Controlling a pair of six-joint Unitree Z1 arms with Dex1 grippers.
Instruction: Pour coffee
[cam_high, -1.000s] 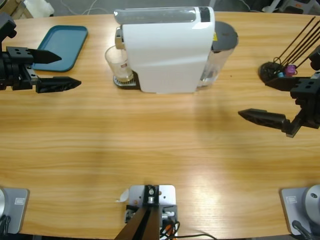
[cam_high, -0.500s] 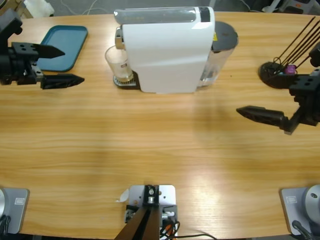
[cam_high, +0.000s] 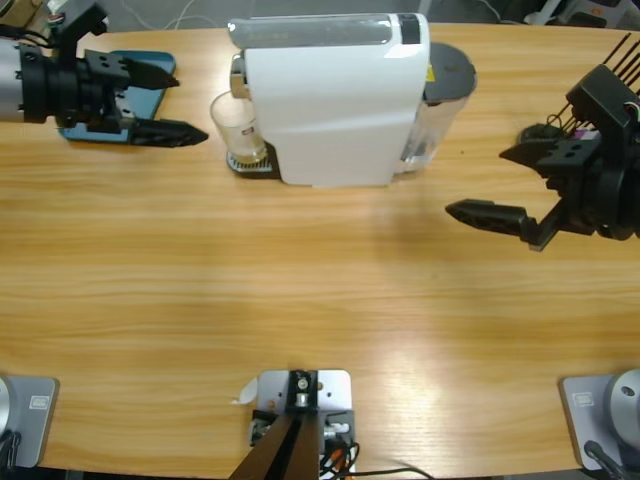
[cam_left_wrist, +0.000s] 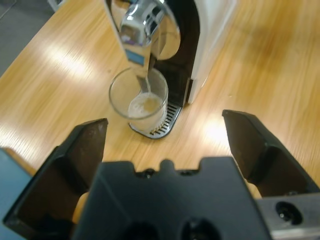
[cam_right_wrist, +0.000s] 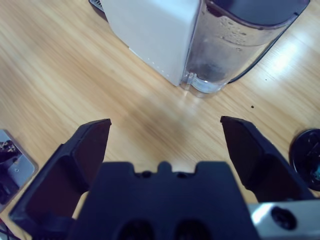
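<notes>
Two end effectors, both spread wide and holding nothing: left (cam_high: 170, 105) just beside the glass (cam_high: 236, 125), right (cam_high: 505, 185) above bare bench (cam_high: 320, 290). One glass under one machine (cam_high: 335, 95) spout holds shallow coffee (cam_left_wrist: 145, 105). One tray (cam_high: 150, 60).

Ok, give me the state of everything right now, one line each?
Left gripper: open, empty, aimed at the glass.
Right gripper: open, empty, facing the machine's tank end.
Glass: upright under the spout, apart from the fingers.
Coffee: shallow layer in the glass.
Water tank: seated, lid on.
Teal tray: flat on the table.
</notes>
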